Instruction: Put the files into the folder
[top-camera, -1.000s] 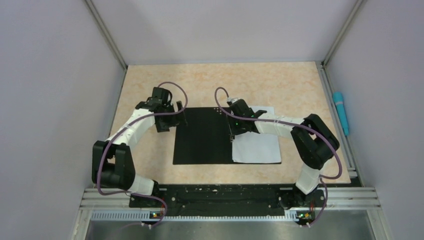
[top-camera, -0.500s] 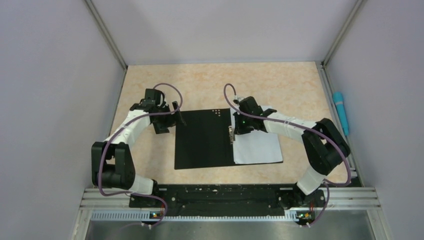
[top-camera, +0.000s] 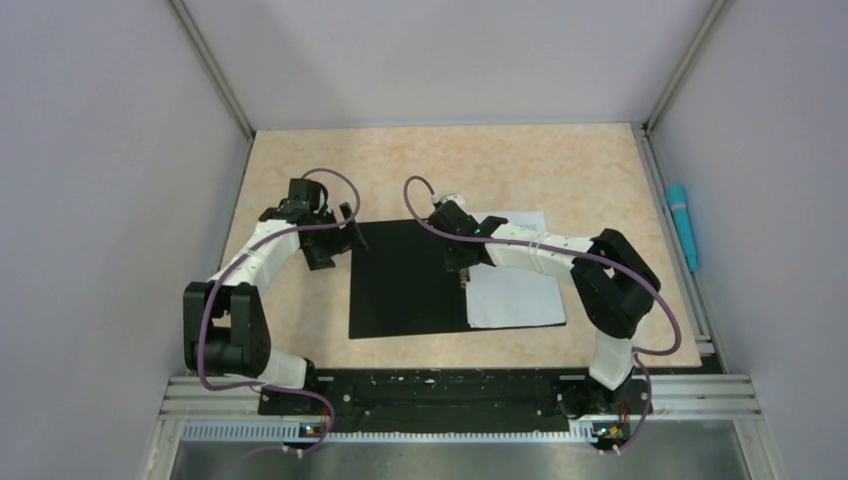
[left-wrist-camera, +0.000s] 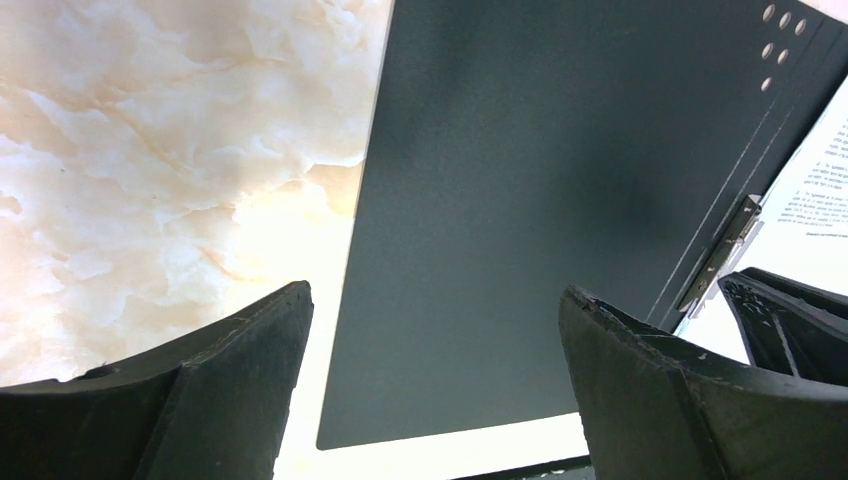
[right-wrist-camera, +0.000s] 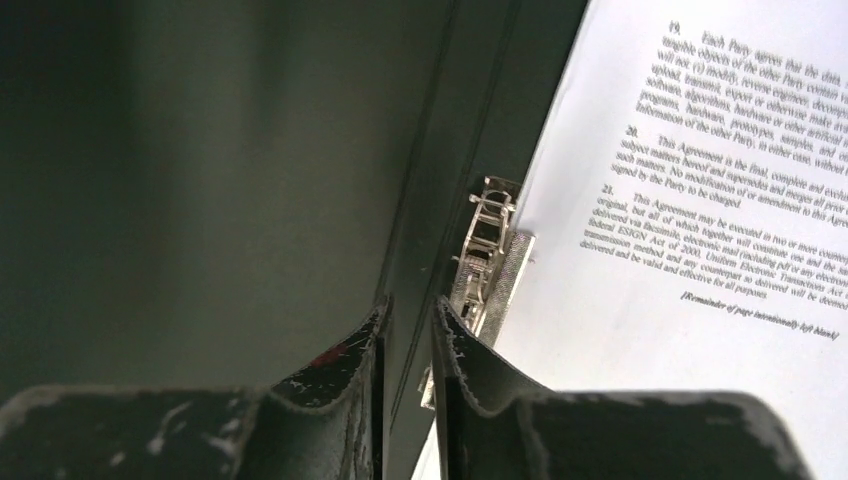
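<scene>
One black folder (top-camera: 405, 285), white printed files (top-camera: 518, 298)

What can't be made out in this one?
Metal clip: right gripper hides its lower end in the right wrist view; the arm covers most of it from above.
Whether those nearly closed jaws pinch anything: unclear.
Files: print too small in the top view.
Folder: outer cover faces down.

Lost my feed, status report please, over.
Left gripper wide open, empty, at folder left edge. Right gripper barely open, empty, at spine clip. Files lying on its right half. Blue stick far right, not in the way.
</scene>
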